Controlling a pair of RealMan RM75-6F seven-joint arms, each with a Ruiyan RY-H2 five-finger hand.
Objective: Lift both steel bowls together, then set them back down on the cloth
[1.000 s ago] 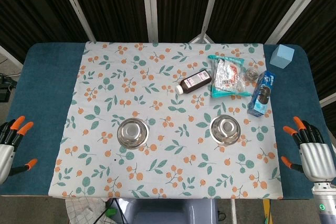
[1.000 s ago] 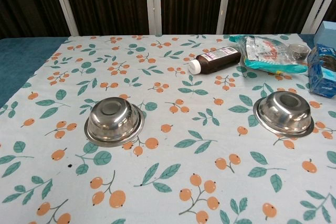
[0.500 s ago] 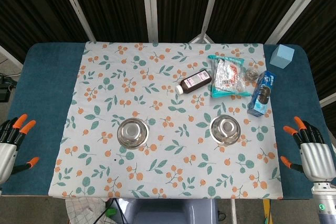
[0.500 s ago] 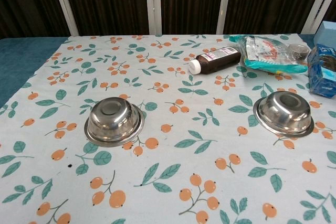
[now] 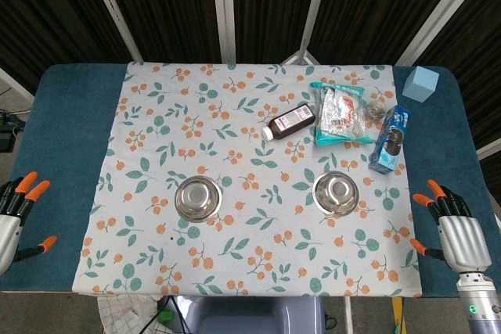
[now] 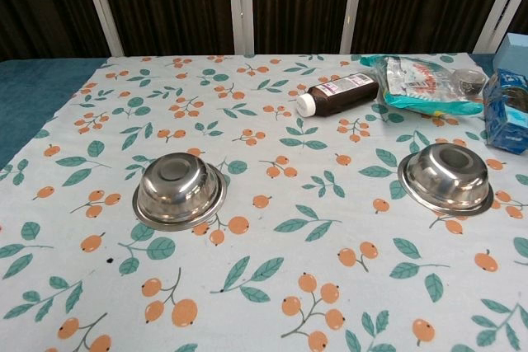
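Two steel bowls lie upside down on the floral cloth. My left hand hovers at the table's left front corner, fingers spread, holding nothing. At the right front corner my right hand is likewise spread and empty. Both hands are well clear of the bowls. The chest view shows neither hand.
Behind the right bowl lie a brown bottle on its side, a teal snack bag, a small glass jar and a blue cookie packet. A light blue box sits at the far right corner of the blue table.
My right hand has drifted slightly left and toward the front edge. The left hand has barely shifted. The bowls have not moved.
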